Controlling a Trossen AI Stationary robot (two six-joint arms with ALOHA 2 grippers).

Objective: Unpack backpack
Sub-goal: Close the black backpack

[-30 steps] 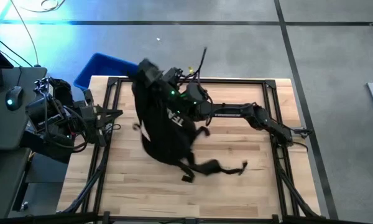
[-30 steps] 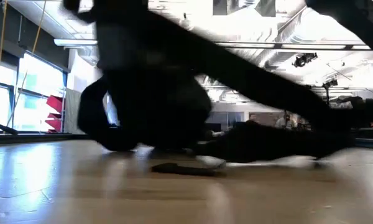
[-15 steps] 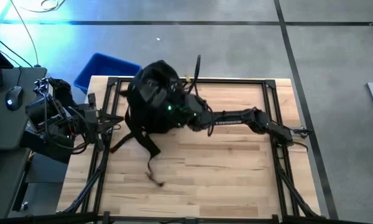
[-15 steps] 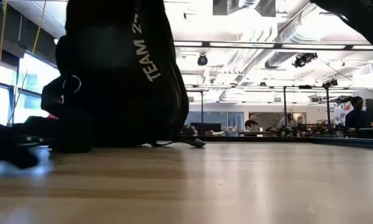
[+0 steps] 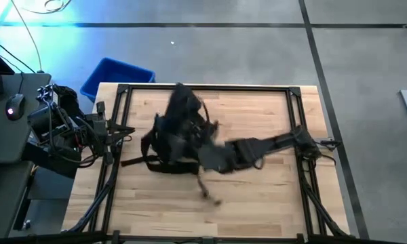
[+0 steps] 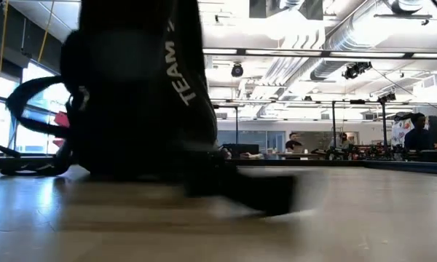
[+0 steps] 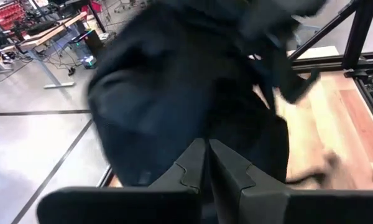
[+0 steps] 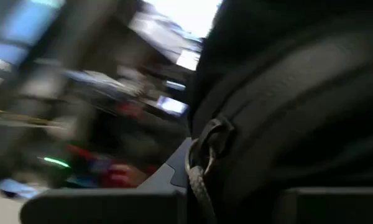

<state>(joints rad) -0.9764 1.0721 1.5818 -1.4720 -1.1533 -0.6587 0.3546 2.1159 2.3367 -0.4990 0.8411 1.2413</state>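
Note:
The black backpack (image 5: 180, 125) with white lettering stands upright on its bottom on the table's left-middle part. It looms large in the low view (image 6: 131, 94). Its straps (image 5: 139, 161) trail on the wood toward the left, and one (image 5: 205, 191) toward the near edge. My right gripper (image 5: 207, 152), blurred, is at the backpack's right near side, and the pack (image 8: 298, 93) fills the right half of its wrist view. My left gripper (image 7: 206, 158) is shut and waits at the table's left edge (image 5: 125, 129), facing the backpack (image 7: 174, 93) without touching it. My right gripper is shut on the backpack's black fabric beside a zipper pull ring (image 8: 206, 146). The pack itself and the blur hide the fingertips, so the kind of hold cannot be told. It comes from the table's right side. The backpack's bottom (image 6: 138, 171) rests on the table.
A blue plastic bin (image 5: 115, 73) sits off the table's far left corner. A black metal frame (image 5: 203, 87) runs around the tabletop. Bare wood (image 5: 258, 196) lies near and to the right. People and desks show in the room behind.
My right arm has swung the backpack about. A second ago it hung stretched out toward the near edge; then it bunched up at the far left. Now it stands a little nearer and to the right. The arm has moved toward the near edge, and the straps have swung left.

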